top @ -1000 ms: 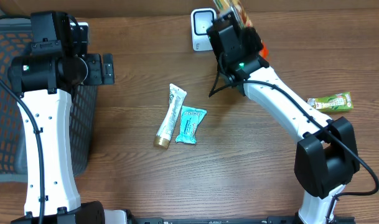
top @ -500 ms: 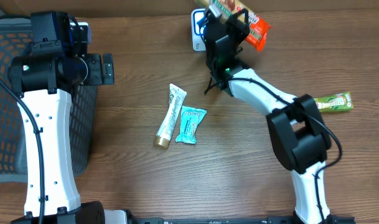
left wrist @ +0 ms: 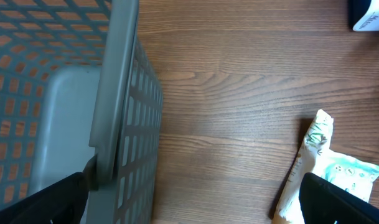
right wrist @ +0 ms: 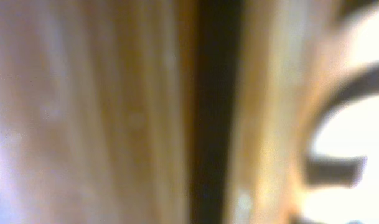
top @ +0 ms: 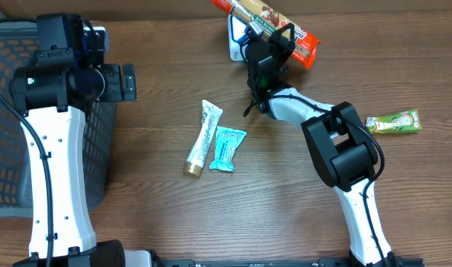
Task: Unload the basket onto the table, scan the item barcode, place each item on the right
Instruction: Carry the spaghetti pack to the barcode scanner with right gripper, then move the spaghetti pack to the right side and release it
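Overhead, the right arm reaches from the lower right of the frame up to the top centre, its forearm doubled back in a sharp bend. The right gripper is narrowed on a long snack bar and holds it near its middle. The bar is up off the table at the top centre of the frame, above the white scanner. Its long axis runs diagonally: one end points to the upper left, and the red end points to the lower right. The wrapper shows a picture of nuts and a pale band of lettering too small to read. The right wrist view is only a tan and dark blur.

The left arm rises along the left side of the frame, with its wrist bent towards the centre. The left gripper is spread wide over the rim of the grey mesh basket and holds nothing.

A toothpaste tube and a teal packet lie touching at mid-table. A green packet lies at the right edge. Their print cannot be read
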`<state>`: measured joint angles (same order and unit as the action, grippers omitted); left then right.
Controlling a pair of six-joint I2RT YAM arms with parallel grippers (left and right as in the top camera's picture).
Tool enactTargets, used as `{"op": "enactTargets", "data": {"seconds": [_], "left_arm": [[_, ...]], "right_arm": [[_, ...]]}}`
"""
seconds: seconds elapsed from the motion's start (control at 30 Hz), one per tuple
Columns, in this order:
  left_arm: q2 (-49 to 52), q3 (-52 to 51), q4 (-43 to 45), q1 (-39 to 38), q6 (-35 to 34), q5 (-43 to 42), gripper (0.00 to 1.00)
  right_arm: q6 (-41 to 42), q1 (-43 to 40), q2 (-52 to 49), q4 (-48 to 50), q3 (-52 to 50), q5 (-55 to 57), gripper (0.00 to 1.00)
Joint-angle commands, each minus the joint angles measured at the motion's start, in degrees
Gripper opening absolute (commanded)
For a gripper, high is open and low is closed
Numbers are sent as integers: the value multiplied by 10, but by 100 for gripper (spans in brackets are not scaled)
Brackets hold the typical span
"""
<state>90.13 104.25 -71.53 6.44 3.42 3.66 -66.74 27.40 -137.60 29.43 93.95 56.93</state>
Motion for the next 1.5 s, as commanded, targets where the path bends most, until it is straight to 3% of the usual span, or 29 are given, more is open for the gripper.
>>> {"op": "enactTargets", "data": {"seconds": [0.0,0.53,0.73,0.9,1.03,1.17,1.37,1.47], "left_arm": [[5,5,2,3,9,-5,100],[5,5,2,3,9,-5,99],[5,5,2,3,9,-5,99],[5,5,2,3,9,-5,100],[5,5,2,3,9,-5,100],[5,5,2,3,9,-5,99],[5,5,2,3,9,-5,100],[5,5,2,3,9,-5,100]], "right_arm": [[17,-4,6,23,21,2,4],[17,-16,-23,33,21,-26,4],[7,-2,-11,207,22,46,4],[16,2,46,170,22,57,4],[98,4,117,60,21,68,4],[219,7,211,-162,21,13,4],[456,3,355,-456,21,-129,4],[629,-14,413,-582,21,-207,4]]}}
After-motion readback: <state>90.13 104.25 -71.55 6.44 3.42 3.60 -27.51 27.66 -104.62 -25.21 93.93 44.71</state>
